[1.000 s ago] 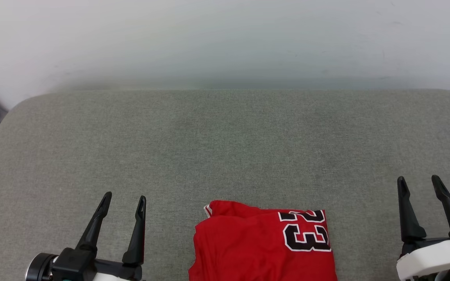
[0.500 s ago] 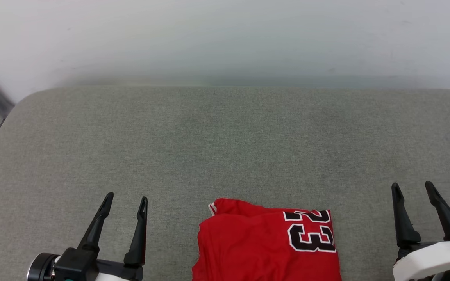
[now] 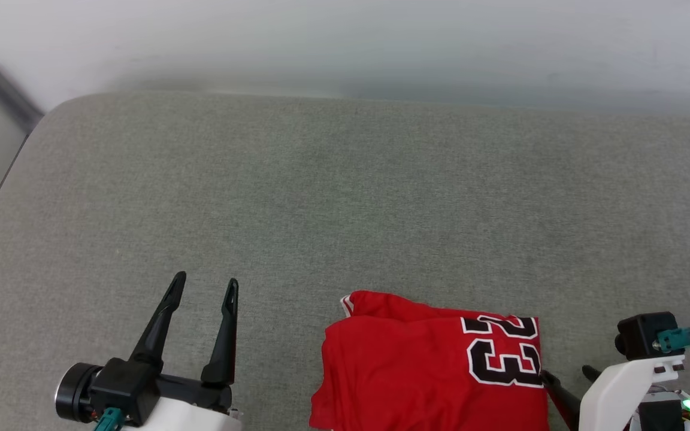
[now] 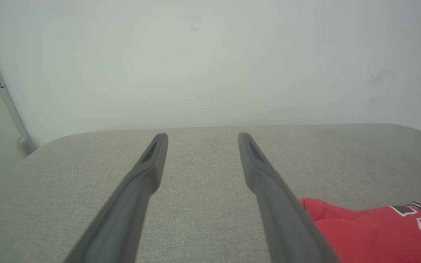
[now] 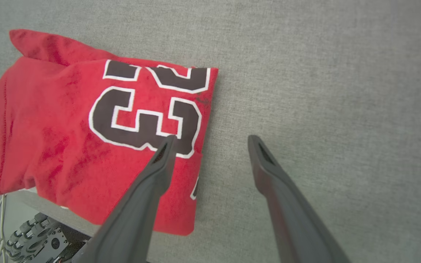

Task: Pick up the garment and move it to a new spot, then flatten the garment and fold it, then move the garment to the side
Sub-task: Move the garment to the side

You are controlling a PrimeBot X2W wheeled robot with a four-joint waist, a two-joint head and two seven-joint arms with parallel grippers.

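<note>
Near rim: the garment [image 3: 423,371] lies in a bunched fold at the front of the grey padded surface [image 3: 345,179]. In the right wrist view its nearest hem hangs over that rim.
Right gripper: the right gripper [image 5: 211,142] hangs tip-down at the garment's right border, jaws spread and empty. One finger is over the black number [image 5: 183,78], the other over bare grey.
Deciding relation: that right border runs near-to-far between the two fingers, so the cloth lies leftward and below.
Long axis: none clear, since the bundle looks about as wide as deep.
Nearer arm: the right, by my judgement.
Left gripper: the left gripper [image 3: 206,281] is released and holds nothing. It points at the wall [image 3: 345,42], with the garment apart to its right.
Beyond: open grey surface.
</note>
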